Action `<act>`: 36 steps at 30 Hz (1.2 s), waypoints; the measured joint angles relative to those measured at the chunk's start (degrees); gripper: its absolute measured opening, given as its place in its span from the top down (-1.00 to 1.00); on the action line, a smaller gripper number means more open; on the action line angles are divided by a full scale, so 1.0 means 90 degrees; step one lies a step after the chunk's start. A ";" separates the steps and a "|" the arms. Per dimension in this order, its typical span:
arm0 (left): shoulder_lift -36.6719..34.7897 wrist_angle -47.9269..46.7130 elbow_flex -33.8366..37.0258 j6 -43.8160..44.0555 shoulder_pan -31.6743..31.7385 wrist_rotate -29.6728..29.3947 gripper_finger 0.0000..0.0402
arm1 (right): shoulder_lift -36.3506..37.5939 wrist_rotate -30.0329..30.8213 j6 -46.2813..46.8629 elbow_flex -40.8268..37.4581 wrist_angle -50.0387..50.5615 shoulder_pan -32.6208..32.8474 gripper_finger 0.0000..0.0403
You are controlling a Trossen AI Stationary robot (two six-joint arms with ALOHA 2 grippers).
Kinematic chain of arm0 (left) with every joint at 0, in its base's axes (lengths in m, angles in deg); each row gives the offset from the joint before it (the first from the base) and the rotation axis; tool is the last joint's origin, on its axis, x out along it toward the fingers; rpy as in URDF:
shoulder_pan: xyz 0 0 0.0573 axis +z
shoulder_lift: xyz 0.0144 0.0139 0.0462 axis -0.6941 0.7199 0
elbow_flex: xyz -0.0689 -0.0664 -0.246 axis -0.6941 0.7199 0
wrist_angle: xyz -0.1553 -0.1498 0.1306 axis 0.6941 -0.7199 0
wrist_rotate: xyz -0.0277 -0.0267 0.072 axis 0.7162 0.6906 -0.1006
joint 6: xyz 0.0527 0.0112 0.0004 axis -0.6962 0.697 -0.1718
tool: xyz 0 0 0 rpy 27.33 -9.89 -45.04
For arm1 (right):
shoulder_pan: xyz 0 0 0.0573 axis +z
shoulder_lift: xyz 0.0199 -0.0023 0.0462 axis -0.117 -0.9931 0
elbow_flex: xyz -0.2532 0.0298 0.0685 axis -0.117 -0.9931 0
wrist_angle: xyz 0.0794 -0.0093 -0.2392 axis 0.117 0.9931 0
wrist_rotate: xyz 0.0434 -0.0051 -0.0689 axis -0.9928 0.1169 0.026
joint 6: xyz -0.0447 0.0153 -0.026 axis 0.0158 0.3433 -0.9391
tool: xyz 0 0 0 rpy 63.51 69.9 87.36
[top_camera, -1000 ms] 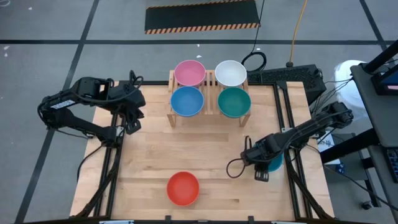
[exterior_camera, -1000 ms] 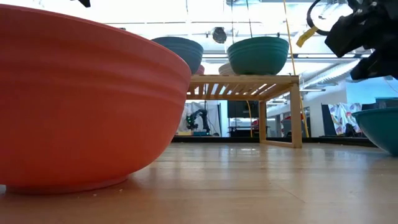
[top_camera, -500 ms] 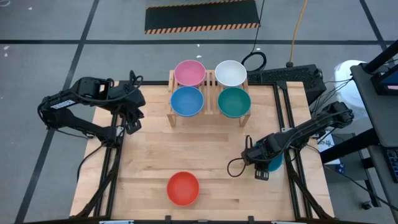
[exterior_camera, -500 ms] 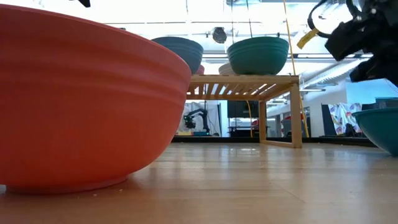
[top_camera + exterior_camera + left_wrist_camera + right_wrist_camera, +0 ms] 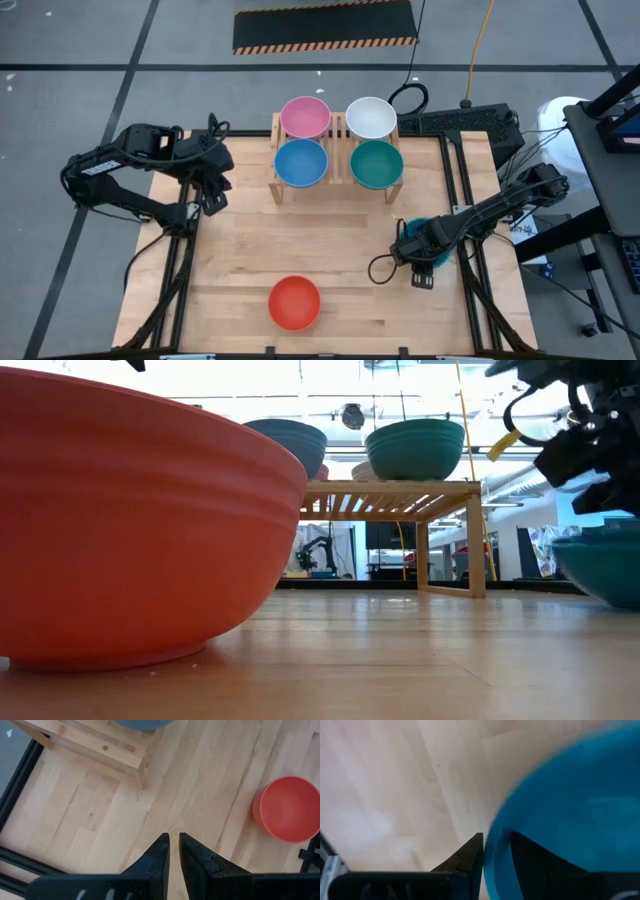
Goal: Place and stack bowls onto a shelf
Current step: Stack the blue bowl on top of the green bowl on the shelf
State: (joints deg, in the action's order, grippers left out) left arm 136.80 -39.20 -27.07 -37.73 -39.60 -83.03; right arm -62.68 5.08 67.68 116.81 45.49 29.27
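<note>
From above, your wooden shelf (image 5: 338, 160) sits at the far edge of the tabletop (image 5: 250, 250). It carries four bowls: pink bowl (image 5: 304, 117) and white bowl (image 5: 371, 117) at the back, blue bowl (image 5: 301, 163) and green bowl (image 5: 377, 164) at the front. The red bowl (image 5: 294, 302) lies well in front of the shelf, near the tabletop's near edge. Your right gripper (image 5: 424, 250) is in front of the shelf and to its right, partly open around the rim of the teal-blue bowl (image 5: 428, 232). Your left gripper (image 5: 212, 198) waits just left of the shelf.

At tabletop level, the red bowl (image 5: 130, 525) fills the foreground and the shelf (image 5: 395, 500) stands behind it.

Your left wrist view shows its fingers (image 5: 159, 857) nearly together, empty.

Your right wrist view shows one finger (image 5: 470, 855) outside the teal-blue bowl (image 5: 570, 810), the other inside the rim.
</note>
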 joint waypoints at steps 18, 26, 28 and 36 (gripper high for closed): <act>0.0002 0.0002 0.0001 0.0122 0.0000 0.0013 0.77 | 0.0035 -0.0132 -0.0378 -0.0204 -0.0251 -0.0011 0.82; -0.0001 0.0002 0.0001 0.0139 0.0001 0.0013 0.77 | 0.0548 -0.0513 -0.0302 -0.0196 -0.0301 -0.0016 0.88; 0.0000 0.0005 0.0001 0.0156 -0.0001 0.0011 0.77 | 0.0753 -0.0494 -0.0186 -0.0118 -0.0154 -0.0014 0.91; 0.0002 0.0005 0.0001 0.0153 -0.0001 0.0011 0.77 | 0.1442 -0.0357 0.0174 0.0596 0.0887 -0.0011 0.94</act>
State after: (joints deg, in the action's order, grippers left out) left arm 136.82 -39.16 -27.06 -36.35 -39.62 -82.93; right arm -49.70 1.87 69.24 122.17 53.48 29.17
